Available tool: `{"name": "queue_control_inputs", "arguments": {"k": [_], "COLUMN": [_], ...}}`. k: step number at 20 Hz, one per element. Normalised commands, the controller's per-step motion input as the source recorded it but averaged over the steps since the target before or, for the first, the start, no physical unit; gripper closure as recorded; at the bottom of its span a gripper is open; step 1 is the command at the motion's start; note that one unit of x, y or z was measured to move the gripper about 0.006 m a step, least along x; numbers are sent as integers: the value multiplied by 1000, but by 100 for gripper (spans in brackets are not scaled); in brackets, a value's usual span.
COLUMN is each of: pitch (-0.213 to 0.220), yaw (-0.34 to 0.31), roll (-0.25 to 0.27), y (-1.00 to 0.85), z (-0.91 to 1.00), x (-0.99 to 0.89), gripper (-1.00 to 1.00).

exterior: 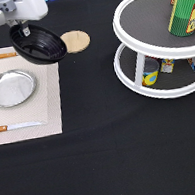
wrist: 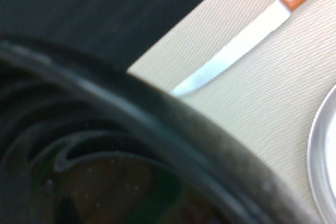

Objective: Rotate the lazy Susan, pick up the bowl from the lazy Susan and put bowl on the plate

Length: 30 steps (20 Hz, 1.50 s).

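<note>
My gripper is at the exterior view's top left, shut on the rim of the glossy black bowl. The bowl hangs tilted in the air over the far right corner of the placemat. The silver plate lies empty on the placemat, below and left of the bowl. The two-tier white lazy Susan stands at the right, with no bowl on it. In the wrist view the bowl's dark rim fills the near field, with the plate's edge at the side.
A beige placemat holds a knife and an orange-handled utensil; the knife blade also shows in the wrist view. A tan wooden coaster lies right of the bowl. Cans stand on both lazy Susan tiers.
</note>
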Motion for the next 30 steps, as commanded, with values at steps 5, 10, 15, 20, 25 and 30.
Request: {"name": "queue_control_inputs", "arguments": {"k": [5,10,15,20,25,30], "pitch": [-25,0,-5,-12,-4,10], "yaw": [-261,-261,-291,-299,-272,-203], "roll": [0,0,0,-7,-16,0], "y": [-337,-328,-231,-191,-288,-332], "z": [-199,-115,-379,-613,-685,-519], "x": [-252,-325,-355,-245,-90,25], "gripper": [100,100,100,100,100,100]}}
